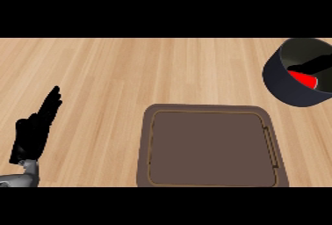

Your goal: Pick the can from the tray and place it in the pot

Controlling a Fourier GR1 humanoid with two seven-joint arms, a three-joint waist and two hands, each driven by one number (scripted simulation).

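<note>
Left hand (pixel 35 127) rested, fingers straight | right hand (pixel 318 65) seen in pot (pixel 288 85), state unclear | can (pixel 304 79) inside | tray (pixel 211 147) bare

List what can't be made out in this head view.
- Can: only a red patch shows inside the pot; the pot's wall and a black shape over it hide the rest.
- Right hand: that black shape may be it; its fingers can't be read.
- Pot: cut off by the right edge.
- Tray: near rim meets the lower edge.
- Left hand: rests open at left.
</note>
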